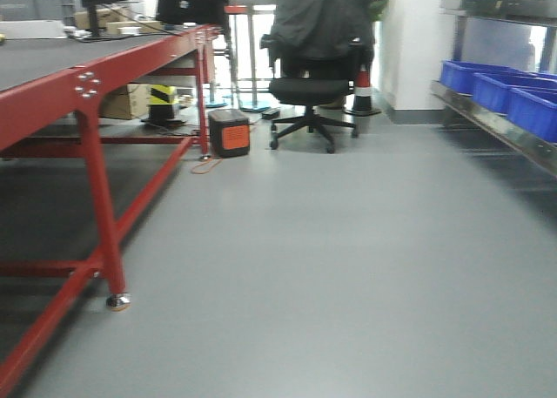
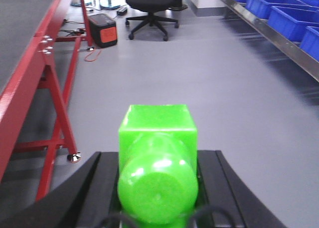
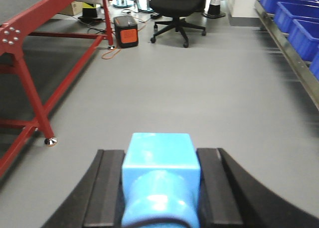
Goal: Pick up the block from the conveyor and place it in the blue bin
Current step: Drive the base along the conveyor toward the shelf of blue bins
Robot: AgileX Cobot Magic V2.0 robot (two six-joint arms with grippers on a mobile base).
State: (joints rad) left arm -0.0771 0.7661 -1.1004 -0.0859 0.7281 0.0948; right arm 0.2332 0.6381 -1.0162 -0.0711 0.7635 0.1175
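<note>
My right gripper [image 3: 160, 160] is shut on the block [image 3: 160, 175], a bright blue cube whose round stud points at the camera. My left gripper [image 2: 157, 160] is shut on a bright green block [image 2: 157, 133] of the same shape. Both hang above the grey floor. The conveyor [image 1: 43, 63], a dark belt in a red frame, runs along the left of all three views and lies apart from both grippers. Blue bins [image 1: 500, 89] sit on a metal shelf at the right, also seen as blue bins [image 3: 299, 18] in the right wrist view. Neither gripper shows in the front view.
The conveyor's red leg [image 1: 103, 215] with a metal foot stands at the left. Ahead are a black office chair [image 1: 313, 89], a black and orange box [image 1: 230, 132] and a striped cone [image 1: 363, 89]. Grey floor [image 1: 331, 259] stretches between conveyor and shelf.
</note>
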